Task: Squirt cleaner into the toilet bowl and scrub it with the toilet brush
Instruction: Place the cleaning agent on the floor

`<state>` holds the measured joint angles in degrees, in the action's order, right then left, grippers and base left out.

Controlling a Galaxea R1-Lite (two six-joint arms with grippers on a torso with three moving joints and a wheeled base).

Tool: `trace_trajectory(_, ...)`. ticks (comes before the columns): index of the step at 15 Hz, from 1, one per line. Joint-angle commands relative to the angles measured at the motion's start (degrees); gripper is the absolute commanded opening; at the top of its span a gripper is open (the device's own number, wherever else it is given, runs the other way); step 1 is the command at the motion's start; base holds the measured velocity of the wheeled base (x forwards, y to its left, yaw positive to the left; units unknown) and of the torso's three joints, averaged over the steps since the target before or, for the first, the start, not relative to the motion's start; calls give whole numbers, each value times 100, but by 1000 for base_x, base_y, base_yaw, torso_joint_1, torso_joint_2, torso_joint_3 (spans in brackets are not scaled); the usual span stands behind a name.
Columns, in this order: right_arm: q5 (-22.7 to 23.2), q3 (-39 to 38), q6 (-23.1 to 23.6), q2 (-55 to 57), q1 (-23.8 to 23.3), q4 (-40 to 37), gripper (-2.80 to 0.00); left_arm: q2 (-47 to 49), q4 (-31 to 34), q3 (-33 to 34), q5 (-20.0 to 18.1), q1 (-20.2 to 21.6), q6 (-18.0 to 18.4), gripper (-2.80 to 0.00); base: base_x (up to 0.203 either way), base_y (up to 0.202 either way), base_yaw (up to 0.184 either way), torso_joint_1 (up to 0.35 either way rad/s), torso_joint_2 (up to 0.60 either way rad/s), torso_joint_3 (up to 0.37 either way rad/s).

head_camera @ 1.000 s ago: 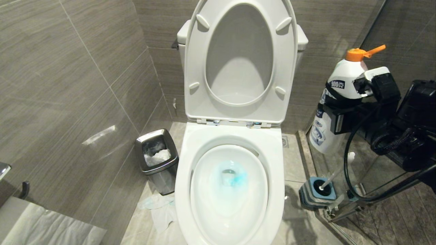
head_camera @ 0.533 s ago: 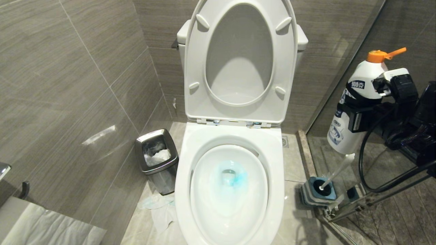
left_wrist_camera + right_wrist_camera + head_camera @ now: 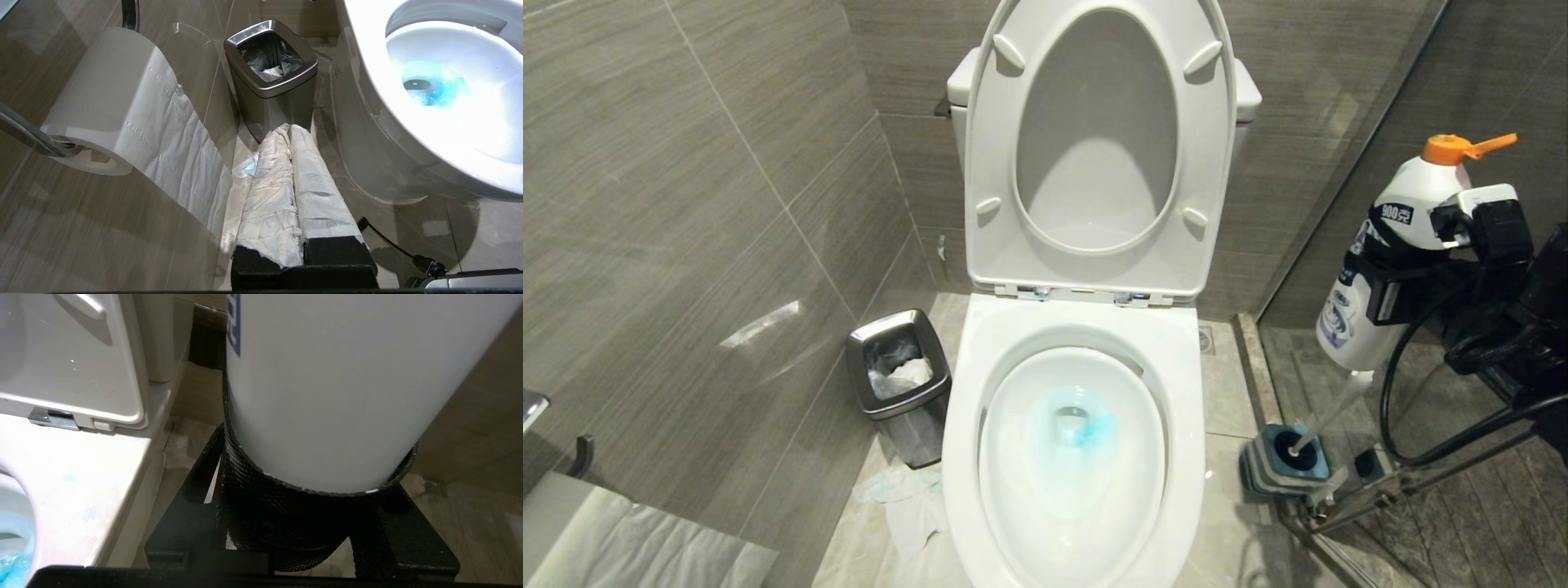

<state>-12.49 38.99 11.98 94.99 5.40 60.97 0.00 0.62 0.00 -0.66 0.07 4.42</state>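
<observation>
The cleaner (image 3: 1086, 425) lay as a teal-blue pool at the bottom of the toilet bowl (image 3: 964, 425), around the drain, so by my judgement the squirting was done and the scrubbing not yet begun. The toilet brush (image 3: 1327, 415) stood in its blue-and-grey holder (image 3: 1262, 472) on the floor to the right of the bowl, its white handle leaning up toward the bottle. I had my right pincer (image 3: 1409, 269) clamped about halfway round the white cleaner bottle (image 3: 1413, 200), gripping its body with the orange spout (image 3: 1462, 149) uppermost and pointing away from the bowl, held up beside the glass partition (image 3: 1462, 82). The risks I saw were these: the bottle's base hung just above the brush handle, so lowering it carelessly could knock the brush over or tip the holder; the smooth round body could slip in my pads if I tilted it; and drips from the spout could land on the floor. My cable (image 3: 1392, 392) looped near the handle too and could snag it. My left pincer (image 3: 292, 171), wrapped in tissue and shut on nothing, hung low by the steel waste bin (image 3: 271, 79) and the toilet paper roll (image 3: 102, 102).
</observation>
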Motion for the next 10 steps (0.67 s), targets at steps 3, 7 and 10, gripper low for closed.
trace_trajectory(3, 14, -172, -16, 542, -8, 462, -280, 9, -1, 0, -22, 1, 42, -280, 0, 0, 0, 0, 0, 0)
trace_trajectory(7, 24, -229, -43, 949, -117, 921, -280, 9, -1, 0, -23, 1, 59, -280, 0, 0, 0, 0, 0, 0)
trace_trajectory(10, 27, -217, -75, 1415, -159, 1526, -280, 9, 7, 0, -22, 1, 43, -280, 0, 0, 0, 0, 0, 0)
